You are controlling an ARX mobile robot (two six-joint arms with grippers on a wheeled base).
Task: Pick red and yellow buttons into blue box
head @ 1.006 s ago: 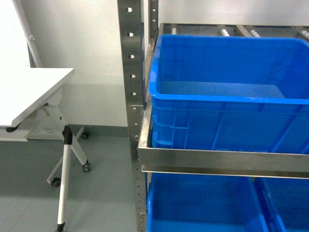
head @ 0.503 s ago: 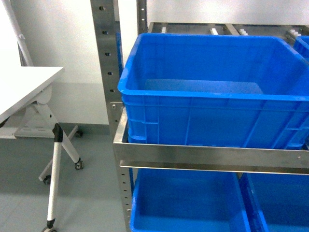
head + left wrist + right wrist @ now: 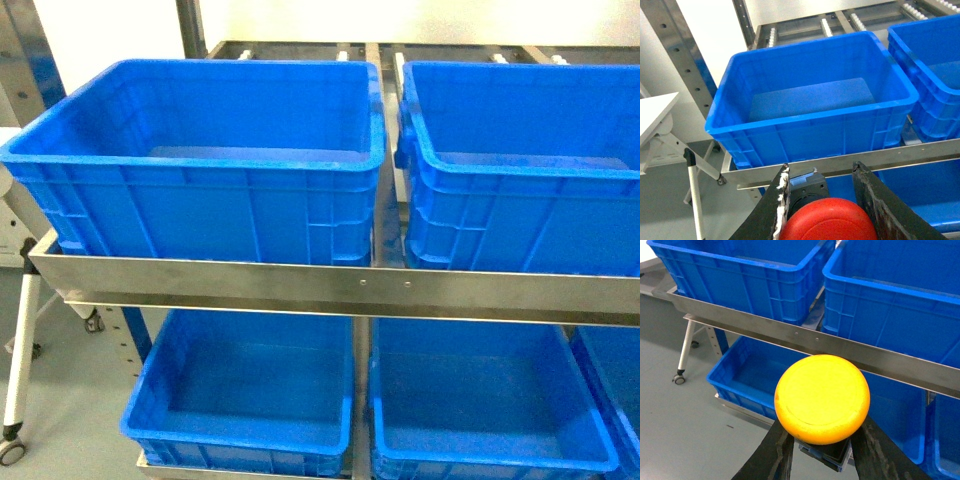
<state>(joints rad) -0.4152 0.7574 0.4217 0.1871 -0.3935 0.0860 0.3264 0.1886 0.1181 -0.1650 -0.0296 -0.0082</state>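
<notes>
Fingers of the left gripper (image 3: 822, 210) pinch the red button (image 3: 829, 221); right gripper (image 3: 818, 447) pinches the yellow button (image 3: 822, 399); the head view has swung right, bringing the gap between two blue boxes ahead.

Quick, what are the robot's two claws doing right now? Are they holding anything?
Left gripper: closed on the red button.
Right gripper: closed on the yellow button.

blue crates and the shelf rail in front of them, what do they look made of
The blue crates look like moulded plastic, semi-gloss: uniform colour, ribbed walls, thick rolled rims with soft highlights. The shelf rail looks like brushed stainless steel or similar metal: grey, dull streaky reflections, small fasteners at its centre.
</notes>
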